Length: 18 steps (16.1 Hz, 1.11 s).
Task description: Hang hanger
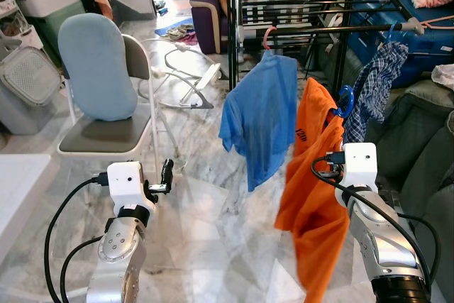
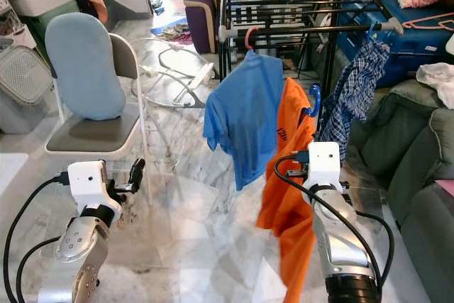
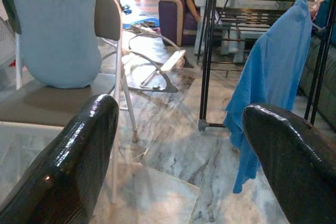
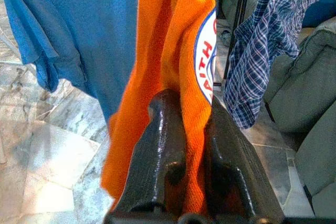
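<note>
While the left claw (image 1: 167, 175) waits low with fingers apart, the raised right claw (image 4: 191, 145) clamps an orange shirt (image 1: 312, 196) draping downward from its blue hanger (image 1: 345, 101).

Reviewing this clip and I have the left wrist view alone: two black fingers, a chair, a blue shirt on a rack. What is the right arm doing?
Observer: The right gripper is shut on an orange shirt, held up near the drying rack.
Operator: Is that shirt on a hanger?
Observer: Yes, a blue hanger hook sticks out above its collar, below the rail and not hooked on.
Operator: Anything else already hanging there?
Observer: Besides the blue shirt, a plaid shirt hangs on the rail to the right of the orange one.
</note>
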### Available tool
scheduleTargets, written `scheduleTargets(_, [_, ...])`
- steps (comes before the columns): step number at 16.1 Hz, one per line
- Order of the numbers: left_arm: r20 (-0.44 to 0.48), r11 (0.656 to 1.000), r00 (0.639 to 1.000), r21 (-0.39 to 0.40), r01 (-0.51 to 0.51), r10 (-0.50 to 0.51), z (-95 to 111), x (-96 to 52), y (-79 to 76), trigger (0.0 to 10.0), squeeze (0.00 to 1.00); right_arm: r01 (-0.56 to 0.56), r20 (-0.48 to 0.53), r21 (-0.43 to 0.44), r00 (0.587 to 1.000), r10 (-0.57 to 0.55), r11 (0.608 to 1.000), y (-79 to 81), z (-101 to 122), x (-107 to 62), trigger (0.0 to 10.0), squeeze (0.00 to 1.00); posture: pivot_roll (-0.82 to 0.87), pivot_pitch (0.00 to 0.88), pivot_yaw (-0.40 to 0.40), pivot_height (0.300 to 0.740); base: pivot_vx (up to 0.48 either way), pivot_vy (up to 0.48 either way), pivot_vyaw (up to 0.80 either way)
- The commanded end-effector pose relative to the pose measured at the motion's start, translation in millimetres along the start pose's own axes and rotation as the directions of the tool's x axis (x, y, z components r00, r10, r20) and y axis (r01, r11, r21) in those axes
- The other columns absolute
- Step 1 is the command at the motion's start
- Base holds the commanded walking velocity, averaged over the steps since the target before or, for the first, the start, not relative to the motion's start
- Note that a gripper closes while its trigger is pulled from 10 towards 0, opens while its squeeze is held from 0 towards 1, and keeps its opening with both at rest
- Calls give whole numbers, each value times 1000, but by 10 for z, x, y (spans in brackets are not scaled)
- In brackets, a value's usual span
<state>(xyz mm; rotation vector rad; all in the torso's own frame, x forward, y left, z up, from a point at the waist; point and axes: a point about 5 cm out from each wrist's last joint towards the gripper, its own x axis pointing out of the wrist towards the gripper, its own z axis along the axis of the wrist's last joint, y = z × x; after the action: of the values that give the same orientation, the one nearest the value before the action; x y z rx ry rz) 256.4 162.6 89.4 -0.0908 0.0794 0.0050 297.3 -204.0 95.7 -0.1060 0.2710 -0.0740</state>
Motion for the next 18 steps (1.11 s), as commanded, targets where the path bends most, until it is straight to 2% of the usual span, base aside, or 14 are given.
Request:
scheduleTargets(1, [16,1000,1000,2,2,-2,41,-6,20,10000,0,0,45,3,999,0,1000,8,88,2,10000,0,-126,0,85,740,307,0,0])
scheduleTargets(6, [16,1000,1000,-6,27,-27,43,0,-25,10000,0,24,52,3,998,-24,1000,-80,122,34,10000,0,-131,0,88,740,316,0,0])
scheduleTargets(8, [14,1000,999,-7,29,-29,39,5,-28,10000,0,25,52,3,998,-25,1000,-82,122,34,10000,0,-131,0,87,740,321,0,0])
scheduleTargets(12, [5,999,999,-10,33,-33,10,-7,-55,10000,0,23,53,-1,998,-23,1000,-82,129,37,10000,0,-135,0,83,740,324,0,-528])
scheduleTargets(16, [5,999,999,-11,36,-35,9,-5,-61,10000,0,17,53,-4,998,-17,1000,-83,136,43,10000,0,-135,0,83,740,375,0,0])
scheduleTargets(18, [4,999,999,-10,34,-34,8,-4,-66,10000,0,-20,71,-12,997,21,1000,-50,163,44,10000,0,-135,0,83,740,469,0,0])
